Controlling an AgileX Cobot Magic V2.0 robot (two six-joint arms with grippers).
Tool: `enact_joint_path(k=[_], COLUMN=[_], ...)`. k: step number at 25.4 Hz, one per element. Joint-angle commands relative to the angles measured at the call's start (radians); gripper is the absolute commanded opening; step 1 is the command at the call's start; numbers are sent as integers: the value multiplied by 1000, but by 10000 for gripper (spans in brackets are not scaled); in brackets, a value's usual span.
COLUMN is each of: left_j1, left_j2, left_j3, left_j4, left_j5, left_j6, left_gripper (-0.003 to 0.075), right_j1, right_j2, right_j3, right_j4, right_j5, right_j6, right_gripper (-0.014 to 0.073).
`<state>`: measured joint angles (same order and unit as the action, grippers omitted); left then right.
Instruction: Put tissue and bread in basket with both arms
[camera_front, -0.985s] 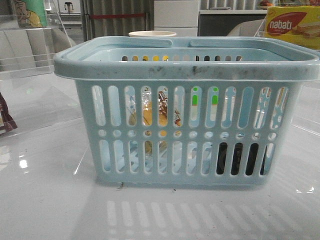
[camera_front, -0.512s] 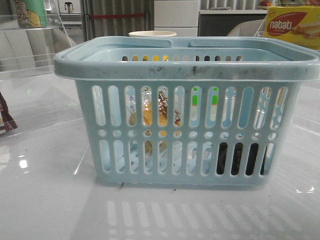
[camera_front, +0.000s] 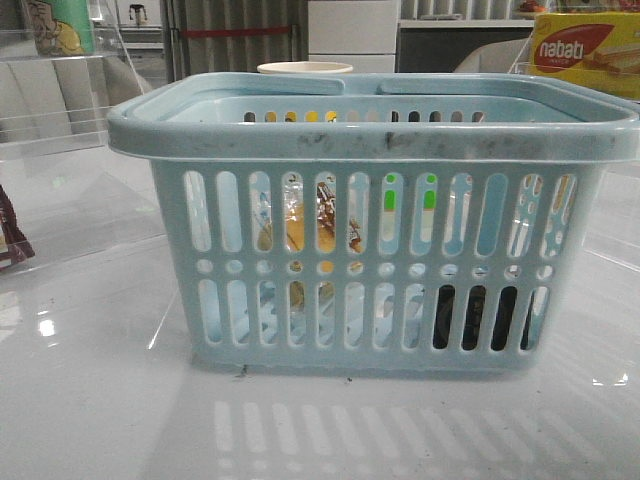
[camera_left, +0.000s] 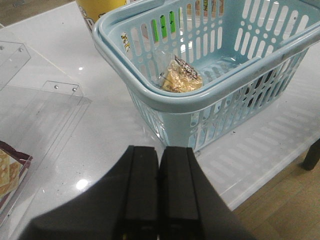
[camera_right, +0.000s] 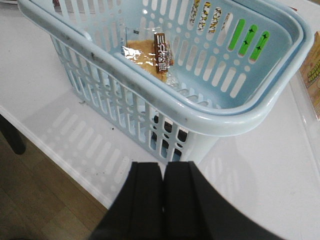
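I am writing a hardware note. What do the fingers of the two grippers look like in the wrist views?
Both look alike. The left gripper and right gripper each have two matte black, flat, block-like fingers with squared tips, widening toward a dark base. No cables, markings or coloured pads show on them.

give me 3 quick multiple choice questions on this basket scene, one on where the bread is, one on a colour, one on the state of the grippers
1. Where is the bread?
A. on the table left of the basket
B. inside the basket
C. held in the left gripper

2. What colour is the basket?
A. light blue
B. red
C. black

3. How do the two grippers stand?
A. both wide open
B. both shut and empty
C. each shut on an item

Answers:
1 B: the bread lies on the floor of the basket.
2 A: its rim and slotted walls are light blue.
3 B: the left gripper and right gripper show fingers pressed together with nothing between them.
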<state>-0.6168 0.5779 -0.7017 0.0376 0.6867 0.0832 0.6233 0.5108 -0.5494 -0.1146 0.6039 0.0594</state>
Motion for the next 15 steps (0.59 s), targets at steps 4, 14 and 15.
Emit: enact_joint_path(k=[4,14,15], left_j1=[11,279,305], left_j2=[-32,-277,-314], left_j3=[-28,243,291], left_j4=[2,-11,-11], left_j5=[-80,-385,-426], left_j6=[-7,-7,-7], left_gripper=[91,91,91], right_j1=[1,1,1], right_j2=[0,0,0], right_j3=[-27,-27,-27], right_j4=[-15,-15,-15], right_j5=[-70,-70,-70], right_j6=[-7,-7,-7], right_gripper=[59,59,59])
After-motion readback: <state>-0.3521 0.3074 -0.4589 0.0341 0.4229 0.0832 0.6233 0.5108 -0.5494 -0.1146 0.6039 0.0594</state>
